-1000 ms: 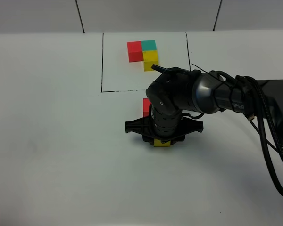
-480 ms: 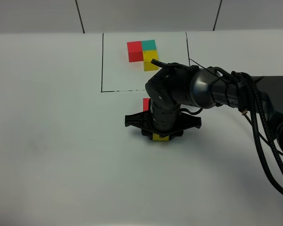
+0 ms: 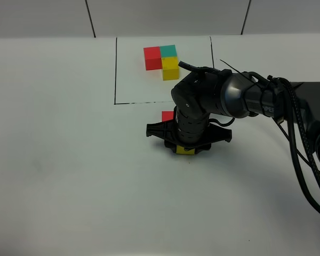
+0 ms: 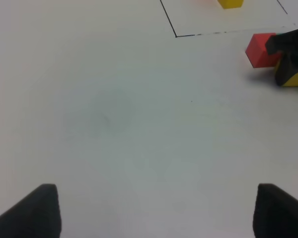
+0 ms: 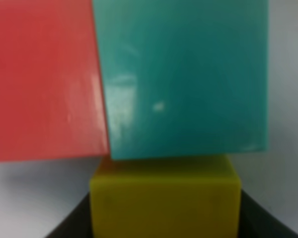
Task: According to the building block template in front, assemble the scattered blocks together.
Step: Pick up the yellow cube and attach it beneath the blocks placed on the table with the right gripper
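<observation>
The building block template (image 3: 161, 57), a joined red, teal and yellow cluster, lies inside a thin black drawn rectangle (image 3: 116, 69) at the back. My right gripper (image 3: 185, 145) points down, shut on the loose yellow cube (image 3: 184, 151). The right wrist view shows the yellow cube (image 5: 164, 198) pressed against the teal cube (image 5: 184, 74), with the red cube (image 5: 44, 79) beside the teal one. In the high view the red cube (image 3: 167, 116) peeks out behind the arm and the teal cube is hidden. My left gripper (image 4: 161, 213) is open and empty over bare table.
The right arm's black body and cables (image 3: 288, 112) stretch in from the right edge. The white table (image 3: 69, 176) spreads to the left and front. The left wrist view shows the red cube (image 4: 260, 49) and yellow cube (image 4: 294, 78) far off.
My right gripper has carried the yellow cube toward the back of the table, closer to the red cube, and shifted slightly right. The left gripper's earlier position is not shown.
</observation>
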`<state>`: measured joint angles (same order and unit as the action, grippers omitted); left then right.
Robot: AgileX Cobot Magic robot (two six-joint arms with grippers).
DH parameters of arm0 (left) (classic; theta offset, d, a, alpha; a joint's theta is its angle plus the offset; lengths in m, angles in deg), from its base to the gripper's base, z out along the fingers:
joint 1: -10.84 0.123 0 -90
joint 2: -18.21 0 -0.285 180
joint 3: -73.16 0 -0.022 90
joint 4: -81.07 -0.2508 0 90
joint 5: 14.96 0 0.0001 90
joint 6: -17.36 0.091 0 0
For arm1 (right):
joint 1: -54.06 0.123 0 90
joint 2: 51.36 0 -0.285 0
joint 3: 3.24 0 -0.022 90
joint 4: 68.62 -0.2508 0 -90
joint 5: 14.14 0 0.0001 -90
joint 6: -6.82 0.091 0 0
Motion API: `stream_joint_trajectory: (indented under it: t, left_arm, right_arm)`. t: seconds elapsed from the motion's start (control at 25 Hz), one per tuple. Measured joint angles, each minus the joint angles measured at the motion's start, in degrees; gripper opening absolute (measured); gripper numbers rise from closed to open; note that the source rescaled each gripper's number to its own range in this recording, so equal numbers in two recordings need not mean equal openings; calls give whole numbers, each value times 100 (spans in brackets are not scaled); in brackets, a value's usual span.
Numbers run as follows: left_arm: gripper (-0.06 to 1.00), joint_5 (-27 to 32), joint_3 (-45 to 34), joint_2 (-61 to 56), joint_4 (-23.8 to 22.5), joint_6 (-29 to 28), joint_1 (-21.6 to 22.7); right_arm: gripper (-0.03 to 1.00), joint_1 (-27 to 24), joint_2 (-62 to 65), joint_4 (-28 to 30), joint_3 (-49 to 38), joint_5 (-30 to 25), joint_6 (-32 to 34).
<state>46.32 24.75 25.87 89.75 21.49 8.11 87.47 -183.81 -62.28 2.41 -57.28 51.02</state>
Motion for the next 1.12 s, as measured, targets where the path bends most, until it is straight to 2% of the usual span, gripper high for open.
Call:
stream_joint_trajectory:
  t: [1.12]
  left_arm:
    - [74,0,0,0,0,-5,0]
  right_arm:
    - [1,0,-20,162,6,-78,-29]
